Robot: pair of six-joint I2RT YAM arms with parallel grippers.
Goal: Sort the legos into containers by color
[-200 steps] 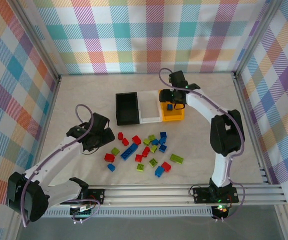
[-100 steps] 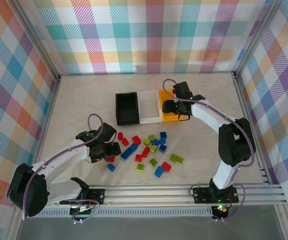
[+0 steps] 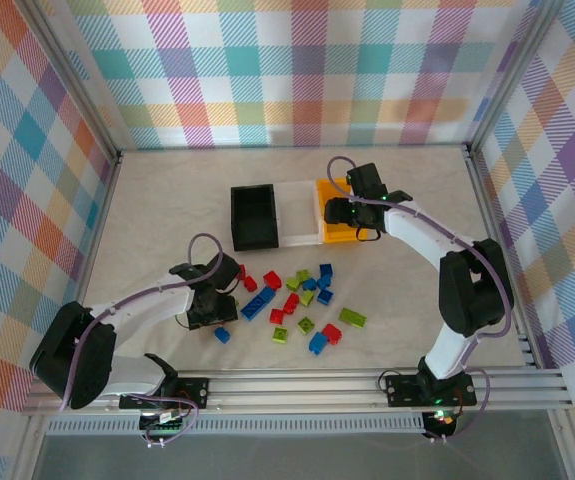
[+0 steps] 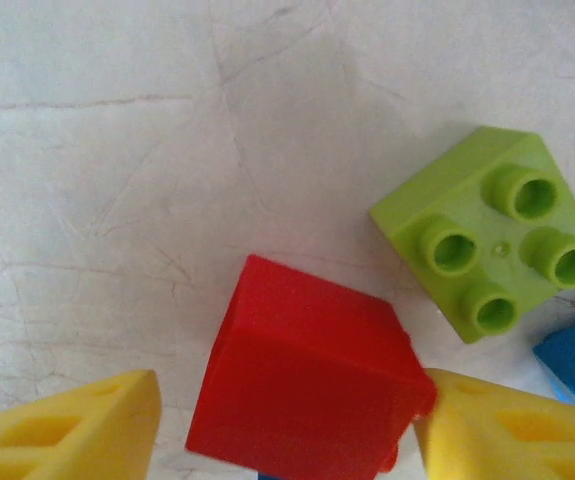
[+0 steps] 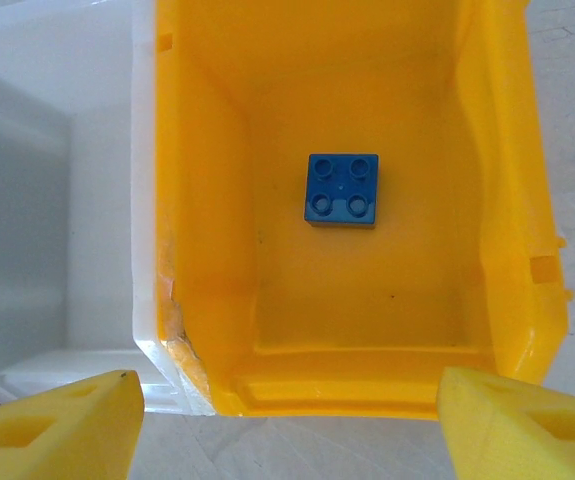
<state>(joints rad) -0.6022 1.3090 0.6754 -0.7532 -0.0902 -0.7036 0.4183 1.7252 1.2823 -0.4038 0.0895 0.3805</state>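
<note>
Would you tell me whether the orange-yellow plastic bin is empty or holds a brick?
Not empty: one blue four-stud plastic brick lies studs-up on the floor of the orange-yellow plastic bin.

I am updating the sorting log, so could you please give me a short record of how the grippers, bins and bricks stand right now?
Left gripper: open, one finger on each side of a red brick
Next to it: green brick, studs up
Right gripper: open, holding nothing, above the yellow bin
Inside that bin: one blue brick
White bin: no bricks seen
Black bin: too dark to tell
Loose bricks: red, blue and green, scattered in front of the bins
</note>
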